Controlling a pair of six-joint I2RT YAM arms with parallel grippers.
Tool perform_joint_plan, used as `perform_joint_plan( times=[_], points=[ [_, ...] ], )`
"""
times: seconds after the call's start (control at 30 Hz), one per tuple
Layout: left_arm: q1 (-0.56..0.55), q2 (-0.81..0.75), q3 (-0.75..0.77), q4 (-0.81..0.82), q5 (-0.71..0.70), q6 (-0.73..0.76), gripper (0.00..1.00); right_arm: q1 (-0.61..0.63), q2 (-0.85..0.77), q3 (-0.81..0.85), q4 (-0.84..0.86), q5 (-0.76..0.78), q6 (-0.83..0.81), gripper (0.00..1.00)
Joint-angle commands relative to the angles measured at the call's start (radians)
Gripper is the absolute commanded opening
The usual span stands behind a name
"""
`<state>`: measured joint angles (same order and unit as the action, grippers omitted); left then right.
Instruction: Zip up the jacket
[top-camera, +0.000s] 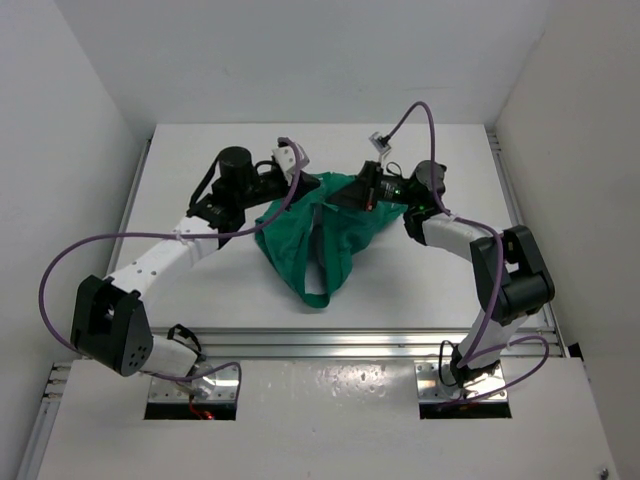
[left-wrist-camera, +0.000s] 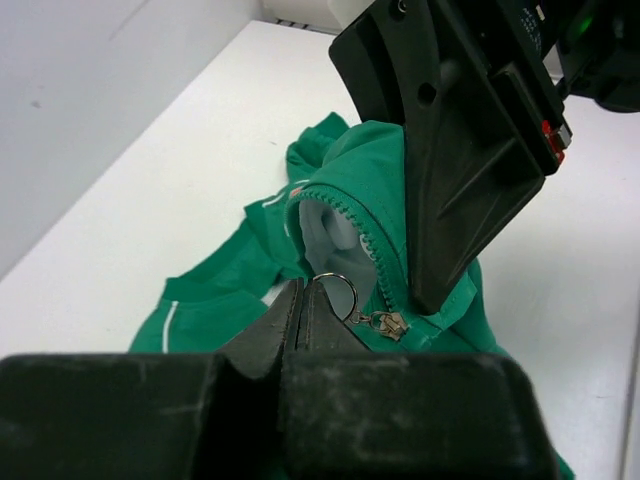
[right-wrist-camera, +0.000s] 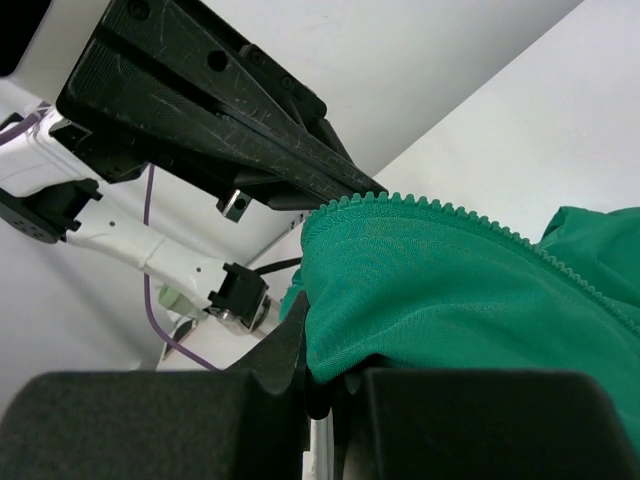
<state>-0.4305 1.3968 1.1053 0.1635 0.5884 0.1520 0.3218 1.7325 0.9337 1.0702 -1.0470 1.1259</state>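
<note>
The green jacket (top-camera: 320, 240) hangs bunched between my two grippers, its lower end on the white table (top-camera: 200, 140). In the left wrist view my left gripper (left-wrist-camera: 303, 286) is shut on the metal ring pull (left-wrist-camera: 343, 288) of the zipper slider (left-wrist-camera: 388, 323), which sits near the end of the zipper teeth (left-wrist-camera: 362, 235); pale grey lining (left-wrist-camera: 330, 235) shows inside. My right gripper (right-wrist-camera: 325, 362) is shut on the green jacket fabric (right-wrist-camera: 450, 290) beside the toothed zipper edge (right-wrist-camera: 440, 208). In the top view the left gripper (top-camera: 305, 185) and the right gripper (top-camera: 352, 195) are close together.
White walls enclose the table on the left, back and right. The right gripper's black body (left-wrist-camera: 460, 150) fills the upper part of the left wrist view. The left gripper's fingers (right-wrist-camera: 220, 110) show above the fabric in the right wrist view. Purple cables (top-camera: 415, 115) loop above both arms.
</note>
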Motion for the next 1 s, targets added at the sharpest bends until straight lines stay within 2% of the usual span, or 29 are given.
perform_joint_plan(
  times=[0.0,0.1,0.2,0.23,0.3,0.33,0.43,0.47,0.53,0.63,0.67,0.7,0.77,0.8,0.87,0.97],
  points=[
    [0.053,0.004,0.053,0.068,-0.027,-0.06,0.0,0.003,-0.057,-0.019,0.093,-0.137,0.005,0.0],
    [0.053,0.004,0.041,0.068,0.06,-0.046,0.0,-0.007,-0.051,-0.026,0.088,-0.146,0.008,0.0],
    [0.053,-0.019,0.018,0.038,0.131,-0.002,0.0,-0.021,-0.059,-0.032,0.031,-0.15,-0.027,0.09],
    [0.043,-0.028,0.018,0.028,0.143,0.021,0.0,-0.035,-0.07,-0.033,0.024,-0.148,-0.035,0.18],
    [0.029,-0.038,-0.005,-0.025,0.195,0.063,0.0,-0.041,-0.082,-0.039,-0.015,-0.14,-0.054,0.3],
    [0.029,-0.038,-0.005,-0.051,0.206,0.11,0.0,-0.059,-0.086,-0.042,-0.027,-0.139,-0.064,0.41],
    [0.006,-0.038,-0.03,-0.128,0.266,0.168,0.0,-0.081,-0.123,-0.055,-0.121,-0.134,-0.115,0.6],
    [-0.008,-0.038,-0.03,-0.159,0.28,0.226,0.0,-0.085,-0.132,-0.064,-0.204,-0.131,-0.13,0.64],
    [-0.03,-0.028,-0.039,-0.238,0.319,0.317,0.0,-0.105,-0.177,-0.082,-0.303,-0.13,-0.208,0.64],
    [-0.05,0.013,-0.061,-0.333,0.37,0.392,0.0,-0.128,-0.241,-0.087,-0.608,-0.079,-0.381,0.57],
    [-0.05,0.024,-0.061,-0.349,0.382,0.427,0.0,-0.142,-0.264,-0.079,-0.678,-0.041,-0.473,0.48],
    [-0.05,0.037,-0.061,-0.361,0.408,0.441,0.0,-0.142,-0.286,-0.052,-0.907,-0.016,-0.523,0.43],
    [-0.05,0.094,-0.061,-0.43,0.444,0.538,0.0,-0.142,-0.3,-0.032,-1.025,0.097,-0.667,0.31],
    [-0.05,0.119,-0.032,-0.468,0.476,0.582,0.0,-0.142,-0.297,0.003,-1.172,0.125,-0.695,0.28],
    [-0.059,0.172,0.004,-0.608,0.498,0.718,0.0,-0.139,-0.269,0.04,-1.301,0.2,-0.787,0.23],
    [-0.059,0.269,0.07,-0.758,0.541,0.866,0.0,-0.126,-0.237,0.071,-1.355,0.278,-0.871,0.14]
  ],
)
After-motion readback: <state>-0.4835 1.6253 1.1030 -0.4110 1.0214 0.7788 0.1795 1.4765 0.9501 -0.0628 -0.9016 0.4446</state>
